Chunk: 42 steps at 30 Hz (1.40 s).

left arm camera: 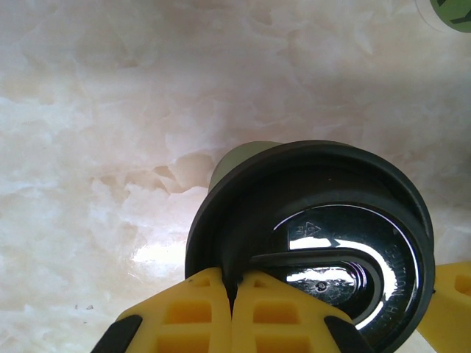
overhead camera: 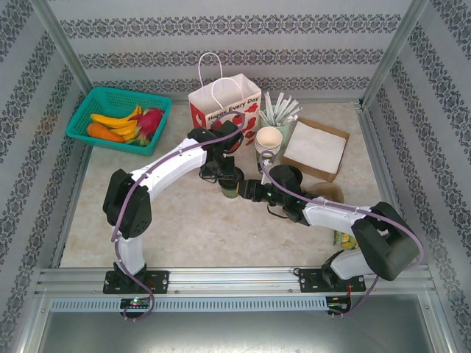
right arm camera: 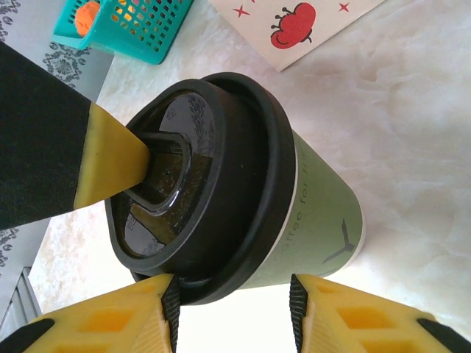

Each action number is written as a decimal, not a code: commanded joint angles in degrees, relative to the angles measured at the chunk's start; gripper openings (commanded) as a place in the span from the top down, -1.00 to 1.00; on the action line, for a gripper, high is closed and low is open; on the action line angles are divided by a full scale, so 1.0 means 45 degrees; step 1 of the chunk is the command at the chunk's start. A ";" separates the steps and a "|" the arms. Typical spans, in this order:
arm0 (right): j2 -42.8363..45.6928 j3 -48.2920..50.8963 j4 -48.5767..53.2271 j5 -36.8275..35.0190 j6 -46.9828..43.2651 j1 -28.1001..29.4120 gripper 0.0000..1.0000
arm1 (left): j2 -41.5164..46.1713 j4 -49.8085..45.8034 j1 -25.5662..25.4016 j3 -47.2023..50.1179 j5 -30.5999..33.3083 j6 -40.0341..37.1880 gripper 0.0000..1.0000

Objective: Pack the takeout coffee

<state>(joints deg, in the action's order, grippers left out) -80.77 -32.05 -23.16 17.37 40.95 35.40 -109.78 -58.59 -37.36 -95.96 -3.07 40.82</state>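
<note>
left gripper (left arm camera: 232, 291) closed atop the black lid (right arm camera: 221, 169); right gripper (right arm camera: 232, 298) beside the green cup (right arm camera: 318, 213), contact unclear.

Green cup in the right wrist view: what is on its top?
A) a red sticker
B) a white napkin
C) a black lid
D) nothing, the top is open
C: a black lid covers the top of the green cup, so the pale inside of the cup is hidden.
</note>
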 commanded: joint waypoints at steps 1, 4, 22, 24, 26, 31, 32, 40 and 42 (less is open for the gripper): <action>-0.0015 0.0269 0.1804 -0.0724 0.0255 -0.0330 0.08 | -0.1628 -0.0634 0.0030 0.0614 -0.0354 -0.0162 1.00; 0.0754 -0.0223 0.1574 0.0005 0.0486 -0.0521 -0.03 | -0.1374 -0.0980 0.0119 -0.0064 0.0107 -0.0223 1.00; 0.0215 -0.1768 0.1630 0.1334 0.1491 -0.1487 -0.65 | -0.0825 -0.1132 0.0139 -0.1442 0.0832 -0.0296 0.68; -0.0043 -0.1962 0.1655 0.1609 0.1651 -0.1481 -0.62 | -0.0849 -0.1034 0.0139 -0.1497 0.0607 -0.0377 0.68; -0.0307 -0.2104 0.1718 0.1745 0.1802 -0.1474 -0.59 | -0.0869 -0.1058 0.0149 -0.1592 0.0521 -0.0440 0.68; -0.0784 -0.2345 0.1912 0.1844 0.2047 -0.1423 -0.51 | -0.0696 -0.0917 0.0251 -0.1615 0.0384 -0.0504 0.66; -0.0839 -0.2386 0.1951 0.1834 0.2087 -0.1431 -0.51 | -0.0631 -0.0882 0.0275 -0.1576 0.0303 -0.0501 0.65; -0.1320 -0.2827 0.2510 0.1776 0.2277 -0.1308 -0.49 | -0.0193 -0.0505 0.0468 -0.1295 -0.0436 -0.0540 0.61; -0.1413 -0.2881 0.2652 0.1694 0.2372 -0.1274 -0.48 | -0.0084 -0.0422 0.0525 -0.1278 -0.0562 -0.0523 0.61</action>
<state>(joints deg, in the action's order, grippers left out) -86.28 -43.24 -12.84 24.75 50.54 29.04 -112.40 -60.99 -35.97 -102.00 -4.10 39.27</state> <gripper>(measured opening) 0.743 0.195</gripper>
